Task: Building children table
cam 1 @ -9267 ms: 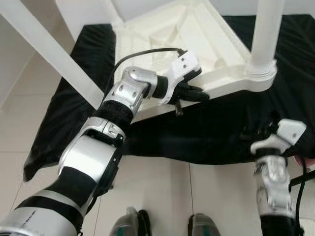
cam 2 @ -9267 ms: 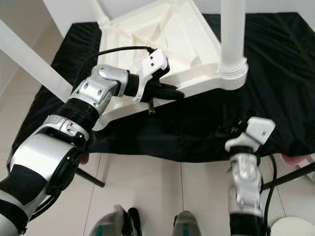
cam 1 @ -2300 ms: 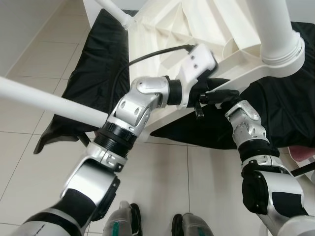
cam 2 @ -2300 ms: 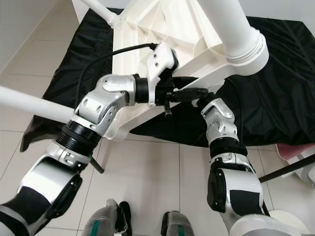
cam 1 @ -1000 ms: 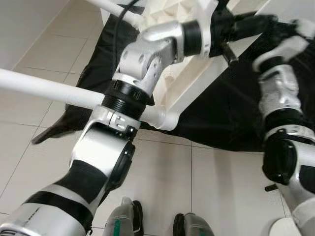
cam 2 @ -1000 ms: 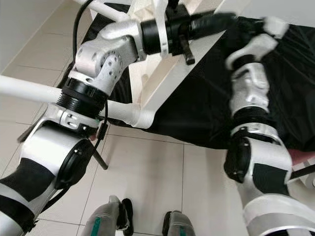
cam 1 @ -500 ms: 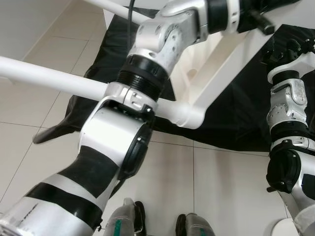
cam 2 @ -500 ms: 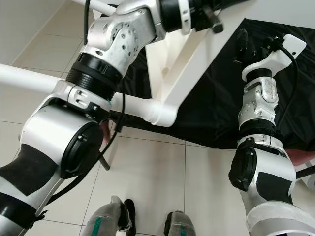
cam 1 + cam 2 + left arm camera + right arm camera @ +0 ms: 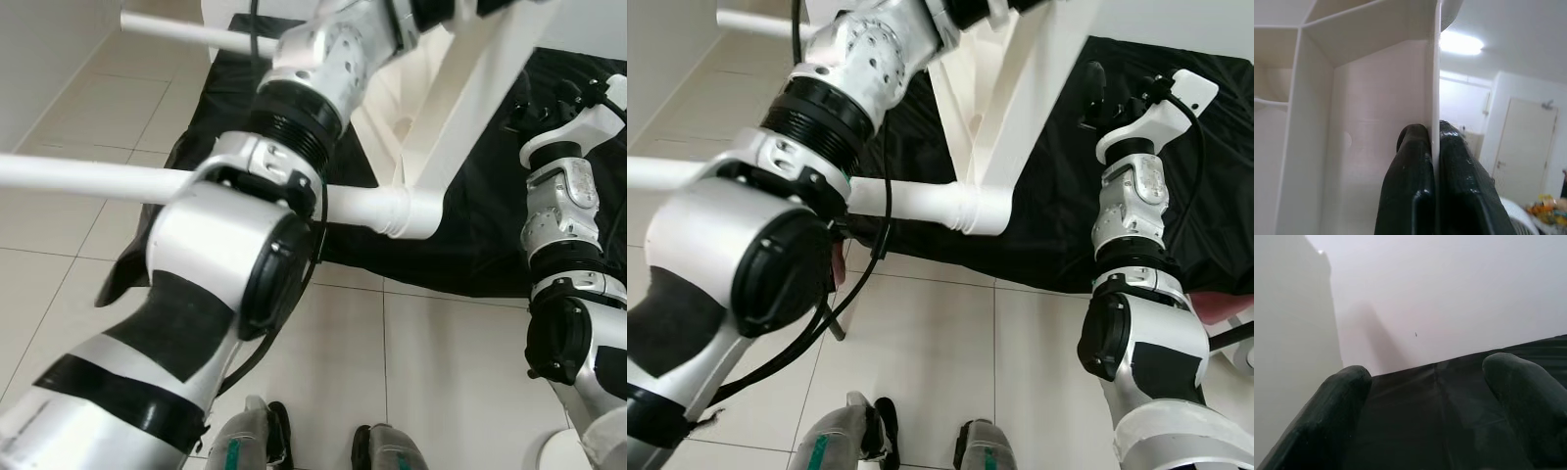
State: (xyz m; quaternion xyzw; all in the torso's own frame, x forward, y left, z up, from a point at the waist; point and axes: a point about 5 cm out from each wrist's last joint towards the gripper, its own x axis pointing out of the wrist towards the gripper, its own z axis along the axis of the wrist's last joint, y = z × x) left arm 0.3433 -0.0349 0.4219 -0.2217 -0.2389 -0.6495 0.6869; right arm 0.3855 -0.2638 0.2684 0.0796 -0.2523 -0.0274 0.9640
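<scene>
Overhead, left hand [image 9: 1434,152] (pinching) table edge [image 9: 1434,73]

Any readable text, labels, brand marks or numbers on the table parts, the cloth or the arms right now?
None can be read: the white table top, its legs, the black cloth and both arms are bare of lettering. The left pincer grips the table top's rim; the right pincer is open.

One white table [image 9: 470,108] with two legs [image 9: 98,178] in sight, one black cloth [image 9: 1058,206], two grippers: left [image 9: 1434,147] clamped on the table's edge, right [image 9: 1425,396] spread apart.
</scene>
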